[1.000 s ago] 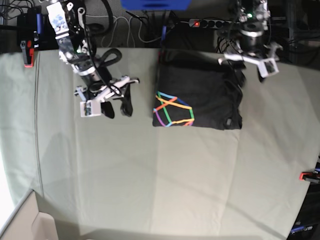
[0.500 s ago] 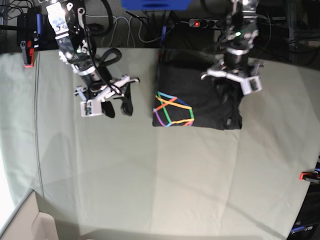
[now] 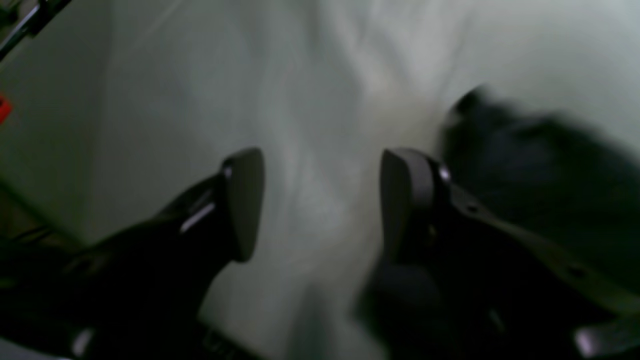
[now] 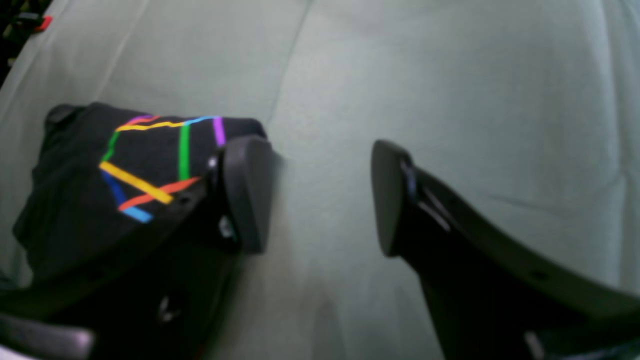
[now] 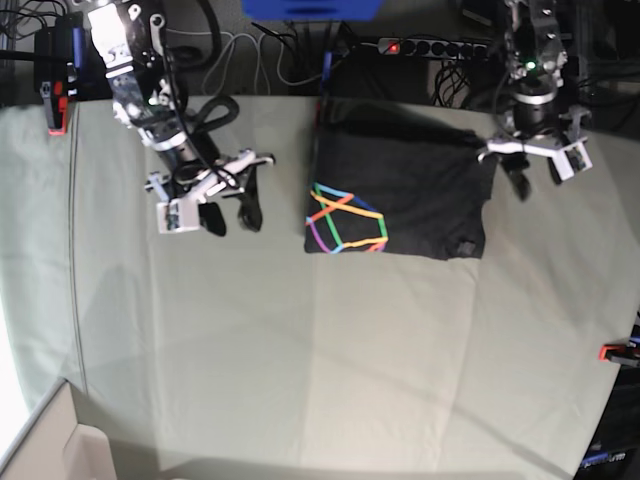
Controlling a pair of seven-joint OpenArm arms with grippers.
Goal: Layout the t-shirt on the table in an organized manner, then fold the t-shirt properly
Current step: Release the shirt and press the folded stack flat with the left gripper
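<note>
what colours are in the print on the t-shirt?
Rainbow lines on the t-shirt: orange, yellow, green, blue, purple. Clearest in the right wrist view.

You have a power strip [image 5: 425,46] with a lit red switch behind the far edge, cables [image 5: 265,55] trailing beside it, and a blue box [image 5: 312,8] at the top. A pale bin [image 5: 50,445] sits at the near left corner.
</note>
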